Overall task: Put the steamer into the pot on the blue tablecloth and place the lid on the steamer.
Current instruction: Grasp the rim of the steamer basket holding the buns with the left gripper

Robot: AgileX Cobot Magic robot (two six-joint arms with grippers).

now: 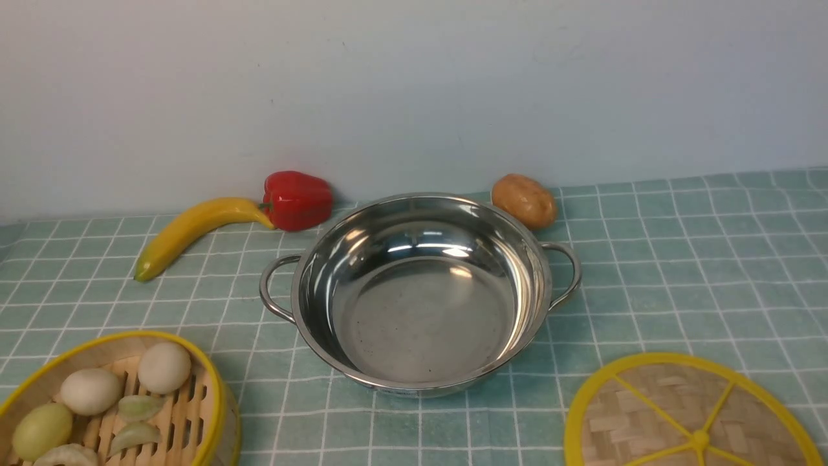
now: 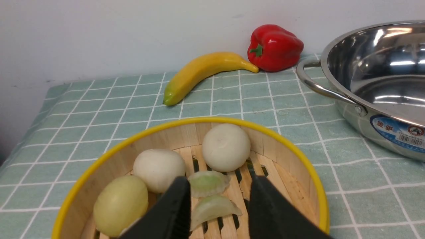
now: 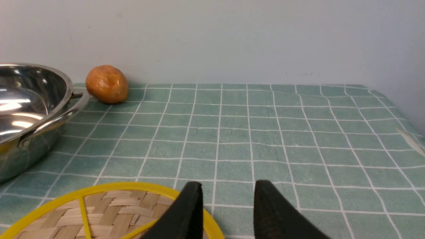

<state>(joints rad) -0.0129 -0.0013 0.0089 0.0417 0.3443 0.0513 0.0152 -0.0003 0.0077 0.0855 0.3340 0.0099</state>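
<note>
Cloth (image 1: pixel 679 259), teal with a white grid, covers the table up to the pale wall (image 1: pixel 414 84). At its middle stands the pot (image 1: pixel 323 272), wide, shallow and shiny, with a loop handle on each side. Its inside is bare steel, and the left wrist view shows a blue label (image 2: pixel 396 131) on its outer wall.

The lid (image 1: pixel 634 414) lies flat on the cloth at the near right, apart from the pot and cut by the frame's edge. We see its woven face, yellow rim and yellow spokes meeting at a hub.

The steamer (image 1: pixel 129 335) sits on the cloth at the near left, also apart from the pot. On its slatted floor we count three buns (image 1: pixel 163 367), two white and one yellowish green. Beside them lie at least two pale green dumplings (image 1: pixel 139 408).

By the wall at the left lies the banana (image 1: pixel 194 230), one end at the red pepper (image 1: pixel 296 199); we cannot tell whether they touch. The potato (image 1: pixel 524 200) sits just behind the pot's right side.

The left gripper (image 2: pixel 220 181) hangs short of the steamer, its black fingers apart, gripping nothing. The right gripper (image 3: pixel 228 184) hangs short of the lid's rim, fingers apart too, with nothing between them.
</note>
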